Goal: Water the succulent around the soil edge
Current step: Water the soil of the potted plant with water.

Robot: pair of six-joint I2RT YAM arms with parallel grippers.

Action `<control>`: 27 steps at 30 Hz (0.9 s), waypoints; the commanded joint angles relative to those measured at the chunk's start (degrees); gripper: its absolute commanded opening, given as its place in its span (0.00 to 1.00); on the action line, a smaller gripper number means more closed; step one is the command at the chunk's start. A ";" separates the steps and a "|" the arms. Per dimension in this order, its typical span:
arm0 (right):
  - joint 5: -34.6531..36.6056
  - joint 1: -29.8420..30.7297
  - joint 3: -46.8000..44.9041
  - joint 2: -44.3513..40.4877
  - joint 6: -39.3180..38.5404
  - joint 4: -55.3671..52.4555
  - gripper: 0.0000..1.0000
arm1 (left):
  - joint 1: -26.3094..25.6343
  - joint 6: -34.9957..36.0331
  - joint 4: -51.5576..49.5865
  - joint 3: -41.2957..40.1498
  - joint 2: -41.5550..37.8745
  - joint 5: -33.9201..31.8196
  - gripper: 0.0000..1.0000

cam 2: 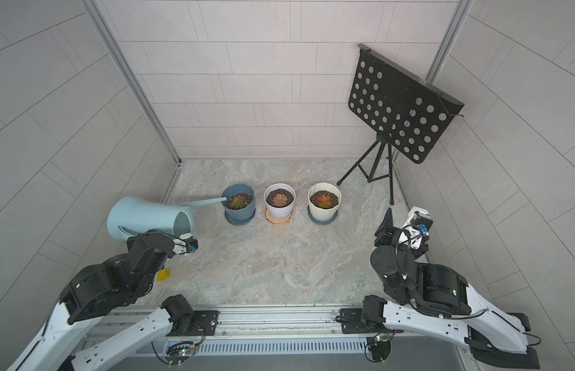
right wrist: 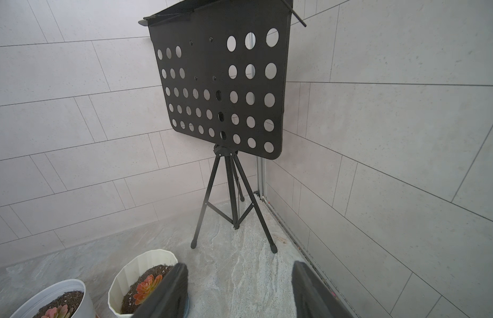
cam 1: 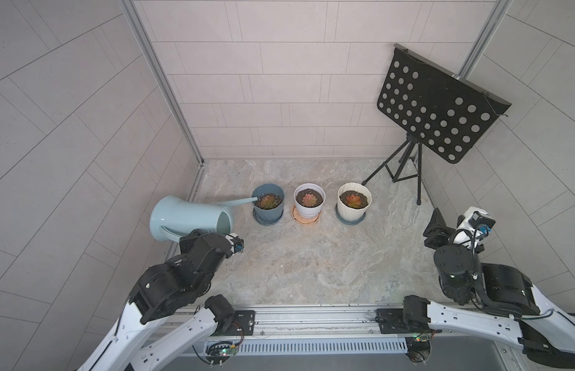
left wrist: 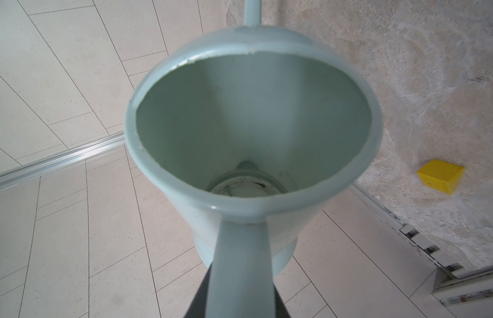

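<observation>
A pale blue watering can (cam 1: 183, 218) hangs tipped on its side at the left. Its long spout (cam 1: 238, 202) reaches to the near-left rim of the blue pot (cam 1: 269, 213); the tip sits over the soil edge beside that pot's reddish succulent (cam 1: 267, 202). No stream of water shows. My left gripper (left wrist: 240, 311) is shut on the can's handle (left wrist: 240, 261), and the left wrist view looks into the can's open mouth (left wrist: 251, 124). My right gripper (right wrist: 240, 289) stands open and holds nothing at the right, well away from the pots.
A white pot (cam 1: 309, 208) on an orange saucer and a ribbed cream pot (cam 1: 354, 208) stand right of the blue one, each with a succulent. A black perforated music stand (cam 1: 437, 106) on a tripod fills the back right corner. A yellow block (cam 2: 163, 275) lies under my left arm.
</observation>
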 commanded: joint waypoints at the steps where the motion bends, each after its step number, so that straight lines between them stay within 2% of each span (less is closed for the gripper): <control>1: 0.63 -0.38 -0.08 0.02 -0.23 -0.16 0.64 | -0.48 -0.67 -1.25 1.08 -0.97 -2.08 0.00; 27: -0.30 -0.40 -1.08 -2.15 -0.25 -0.03 0.64 | -3.09 0.20 -4.40 7.10 1.64 0.44 0.00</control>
